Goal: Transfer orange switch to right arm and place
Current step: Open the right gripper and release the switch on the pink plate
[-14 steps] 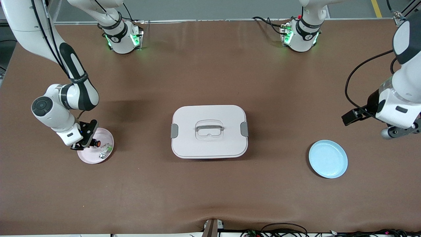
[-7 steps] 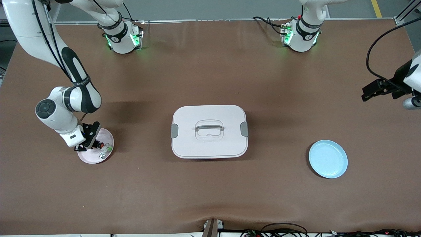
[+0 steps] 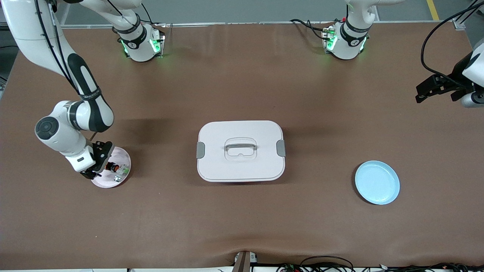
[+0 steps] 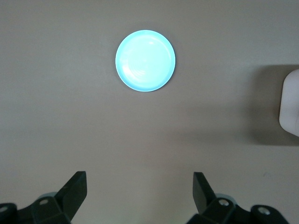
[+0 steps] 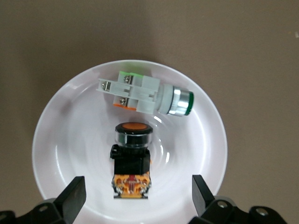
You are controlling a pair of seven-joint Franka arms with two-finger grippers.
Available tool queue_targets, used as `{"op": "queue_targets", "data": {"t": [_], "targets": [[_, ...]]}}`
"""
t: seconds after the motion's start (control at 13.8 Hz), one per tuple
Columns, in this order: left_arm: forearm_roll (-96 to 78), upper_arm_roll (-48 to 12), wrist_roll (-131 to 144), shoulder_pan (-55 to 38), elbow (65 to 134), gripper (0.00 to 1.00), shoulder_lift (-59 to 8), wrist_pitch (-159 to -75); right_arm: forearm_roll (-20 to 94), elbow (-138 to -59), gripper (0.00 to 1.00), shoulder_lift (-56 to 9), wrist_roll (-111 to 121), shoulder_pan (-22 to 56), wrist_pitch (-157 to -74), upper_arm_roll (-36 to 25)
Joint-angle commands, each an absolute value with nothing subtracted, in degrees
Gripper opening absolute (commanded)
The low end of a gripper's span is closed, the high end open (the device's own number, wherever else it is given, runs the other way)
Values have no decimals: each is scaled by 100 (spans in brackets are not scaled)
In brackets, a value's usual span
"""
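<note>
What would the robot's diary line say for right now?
right gripper: open over pink plate | orange switch: lying in plate, released | left gripper: open, waiting above table | blue plate: empty

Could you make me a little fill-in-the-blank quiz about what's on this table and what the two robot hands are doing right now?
1. The orange switch lies in the ____ plate, beside a white-and-green switch.
2. The right gripper hovers over that plate with its fingers ____.
3. The left gripper is open and holds ____.
4. The white lidded box sits between the pink plate and the ____ plate.

Missing words: pink; open; nothing; blue
</note>
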State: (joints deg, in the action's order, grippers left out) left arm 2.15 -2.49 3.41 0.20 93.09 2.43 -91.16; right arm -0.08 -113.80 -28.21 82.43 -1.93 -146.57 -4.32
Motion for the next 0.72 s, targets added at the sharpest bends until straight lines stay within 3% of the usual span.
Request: {"op": "queue_targets", "data": {"t": [0.0, 0.29, 0.65], "targets": [[123, -246, 220, -18, 9230, 100, 290, -9132, 114, -10944, 100, -2418, 8236, -299, -13539, -334], [106, -281, 299, -17, 9001, 100, 229, -9009, 264, -10627, 100, -1891, 6887, -273, -12474, -343], [53, -466, 765, -62, 8991, 100, 255, -8842, 264, -9582, 100, -1644, 4398, -264, -10778, -343]]}}
